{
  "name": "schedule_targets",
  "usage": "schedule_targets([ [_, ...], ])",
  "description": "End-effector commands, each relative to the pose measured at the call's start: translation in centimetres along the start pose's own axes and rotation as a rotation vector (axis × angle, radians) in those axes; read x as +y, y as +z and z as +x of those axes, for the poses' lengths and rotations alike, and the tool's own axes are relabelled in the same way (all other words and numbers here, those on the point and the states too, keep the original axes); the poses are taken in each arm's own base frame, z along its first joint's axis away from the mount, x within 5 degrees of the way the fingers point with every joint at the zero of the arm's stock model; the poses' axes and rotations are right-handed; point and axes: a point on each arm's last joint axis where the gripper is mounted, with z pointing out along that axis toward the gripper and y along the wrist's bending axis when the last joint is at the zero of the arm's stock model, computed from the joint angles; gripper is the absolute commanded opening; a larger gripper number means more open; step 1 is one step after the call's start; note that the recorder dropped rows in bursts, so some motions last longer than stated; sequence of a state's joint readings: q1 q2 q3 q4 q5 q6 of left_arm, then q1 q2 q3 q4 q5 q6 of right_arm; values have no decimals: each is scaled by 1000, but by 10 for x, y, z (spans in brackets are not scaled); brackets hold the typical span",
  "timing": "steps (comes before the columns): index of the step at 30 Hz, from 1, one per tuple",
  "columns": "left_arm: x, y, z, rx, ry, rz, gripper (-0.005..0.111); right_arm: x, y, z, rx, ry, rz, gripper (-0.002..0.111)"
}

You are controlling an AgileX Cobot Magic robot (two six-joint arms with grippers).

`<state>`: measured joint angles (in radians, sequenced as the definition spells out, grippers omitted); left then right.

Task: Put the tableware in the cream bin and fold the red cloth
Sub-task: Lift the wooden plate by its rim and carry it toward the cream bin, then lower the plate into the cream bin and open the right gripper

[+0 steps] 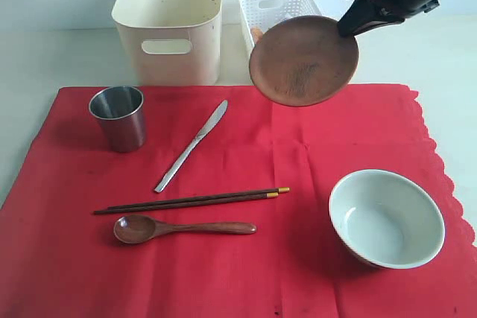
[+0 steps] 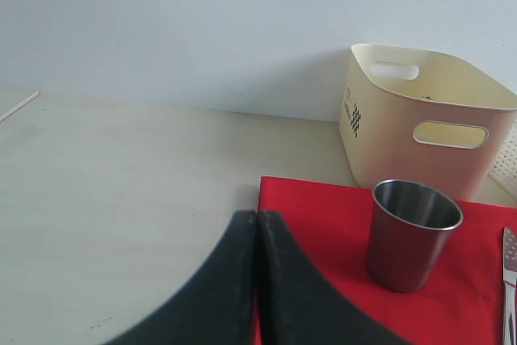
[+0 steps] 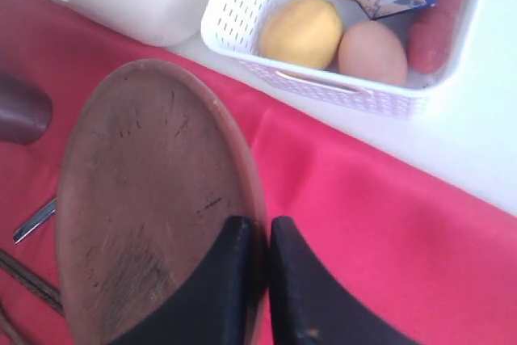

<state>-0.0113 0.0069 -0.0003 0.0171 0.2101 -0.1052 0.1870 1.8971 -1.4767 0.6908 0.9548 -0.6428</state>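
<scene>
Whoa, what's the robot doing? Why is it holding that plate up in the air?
It is tidying up. The right claw pinches the round brown plate by its rim and holds it tilted in the air, above the far edge of the red cloth, near the cream bin. The steel cup, knife, chopsticks, wooden spoon and green bowl sit on the cloth, not yet put away. The left claw is shut and empty, off to the side near the cup.

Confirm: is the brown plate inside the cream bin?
Out: the right gripper holds the plate by its rim, tilted midair beside the cream bin.
</scene>
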Motion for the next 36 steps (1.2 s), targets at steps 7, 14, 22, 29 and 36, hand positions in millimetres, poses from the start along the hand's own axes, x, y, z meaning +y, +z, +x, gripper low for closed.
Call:
schedule_targets([
  [7, 0, -1, -1, -10, -5, 1, 3, -1, -2, -4, -30, 8, 4, 0],
  [14, 0, -1, -1, -10, -5, 1, 3, 2, -7, -16, -115, 20, -7, 0],
  [22, 0, -1, -1, -10, -5, 1, 3, 24, -32, -53, -336, 40, -161, 0],
  [29, 0, -1, -1, -10, -5, 1, 3, 41, -5, -72, -487, 31, -343, 0],
  [36, 0, -1, -1, -10, -5, 1, 3, 54, 48, -90, -469, -5, -372, 0],
])
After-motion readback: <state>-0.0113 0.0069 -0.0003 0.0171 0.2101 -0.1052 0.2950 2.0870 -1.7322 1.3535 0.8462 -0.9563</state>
